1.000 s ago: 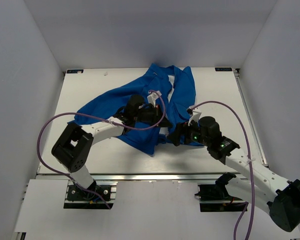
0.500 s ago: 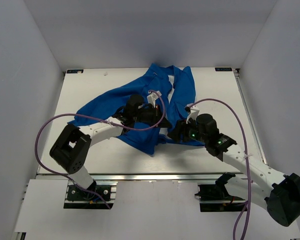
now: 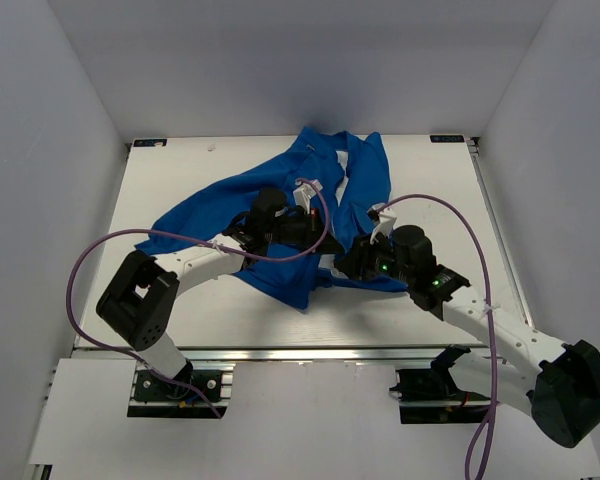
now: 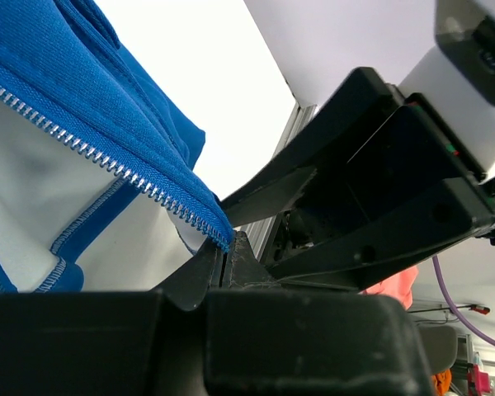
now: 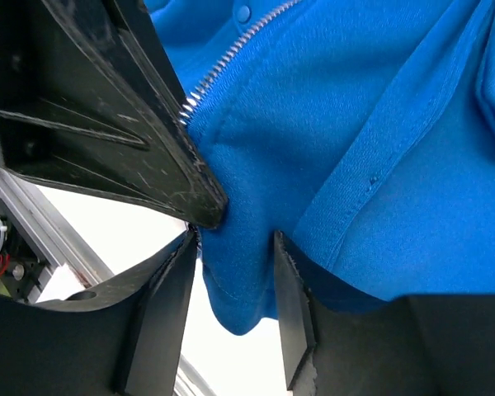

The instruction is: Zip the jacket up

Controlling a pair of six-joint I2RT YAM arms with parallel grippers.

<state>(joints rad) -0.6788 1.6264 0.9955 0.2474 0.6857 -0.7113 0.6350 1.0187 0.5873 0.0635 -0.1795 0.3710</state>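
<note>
The bright blue jacket (image 3: 280, 190) lies spread open on the white table, its white lining (image 4: 33, 206) showing. My left gripper (image 3: 322, 250) is shut on the jacket's lower front corner, pinching the bottom end of the silver zipper (image 4: 91, 153) at its fingertips (image 4: 223, 257). My right gripper (image 3: 338, 272) faces it closely. In the right wrist view its jaws (image 5: 235, 239) stand partly apart with a fold of the other front hem (image 5: 239, 280) between them. The left gripper's black fingers (image 5: 124, 124) sit just above that fold, beside the second zipper row (image 5: 231, 58).
The jacket's sleeves reach left (image 3: 180, 225) and toward the far edge (image 3: 365, 165). Purple cables (image 3: 450, 215) loop over both arms. The table's metal front rail (image 3: 310, 352) runs on the near side of the grippers. Grey walls enclose the table.
My right gripper has crept left toward the jacket's hem and its jaws have narrowed around the fold. The left gripper has kept its hold and place.
</note>
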